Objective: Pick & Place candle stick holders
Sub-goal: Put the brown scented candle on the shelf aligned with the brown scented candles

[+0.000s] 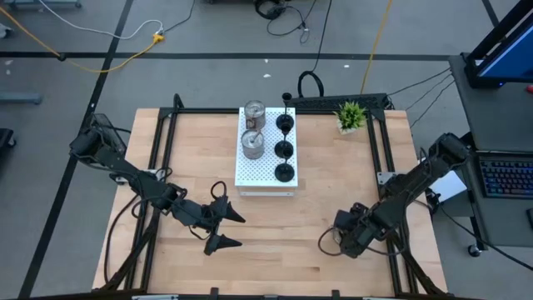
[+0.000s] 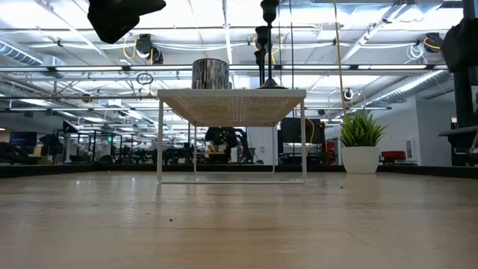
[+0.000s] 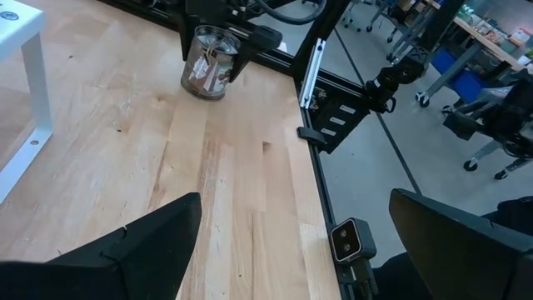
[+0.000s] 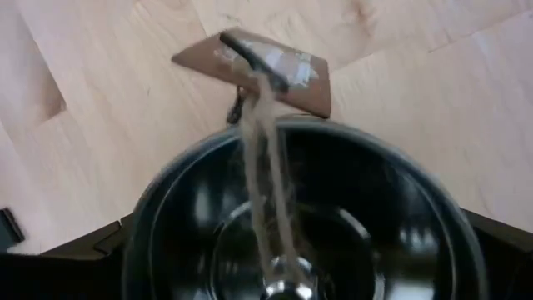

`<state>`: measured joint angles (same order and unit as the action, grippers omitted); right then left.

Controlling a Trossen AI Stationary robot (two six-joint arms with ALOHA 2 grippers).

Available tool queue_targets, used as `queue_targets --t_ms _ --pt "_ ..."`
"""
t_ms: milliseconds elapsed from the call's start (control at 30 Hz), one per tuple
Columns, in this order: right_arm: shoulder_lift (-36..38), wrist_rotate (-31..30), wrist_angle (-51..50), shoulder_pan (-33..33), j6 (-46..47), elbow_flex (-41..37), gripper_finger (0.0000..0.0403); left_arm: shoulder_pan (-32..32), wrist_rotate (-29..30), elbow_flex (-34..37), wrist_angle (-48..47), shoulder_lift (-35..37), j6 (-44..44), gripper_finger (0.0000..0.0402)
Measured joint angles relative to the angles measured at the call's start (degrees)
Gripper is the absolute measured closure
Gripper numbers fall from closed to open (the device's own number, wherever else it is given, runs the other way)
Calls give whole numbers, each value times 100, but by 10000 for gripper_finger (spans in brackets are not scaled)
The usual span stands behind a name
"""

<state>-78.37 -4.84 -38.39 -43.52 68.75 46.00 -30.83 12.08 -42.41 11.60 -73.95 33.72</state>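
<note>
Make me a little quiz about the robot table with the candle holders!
1. How many black holders are on the white stand?
2. True or false: the left gripper is squeezing a silver holder.
3. Where is the green plant? A) at the table's far edge, right of the stand B) on the stand C) in the right gripper

Key: 1 three; 2 false, it is open and empty; 3 A.
</note>
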Motion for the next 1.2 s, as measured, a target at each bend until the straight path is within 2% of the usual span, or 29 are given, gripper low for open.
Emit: queue_targets --t_ms 300,933,1100,1200 --pt "0 -266 1 -96 55 2 7 7 2 0 -2 0 8 7" --pt "-85 -241 65 -84 101 -218 11 7 46 0 11 0 129 7" --pt "-85 -262 71 -84 85 -217 45 7 55 0 12 0 129 7" --pt "-83 -274 62 -84 83 -216 49 7 55 0 16 0 125 7"
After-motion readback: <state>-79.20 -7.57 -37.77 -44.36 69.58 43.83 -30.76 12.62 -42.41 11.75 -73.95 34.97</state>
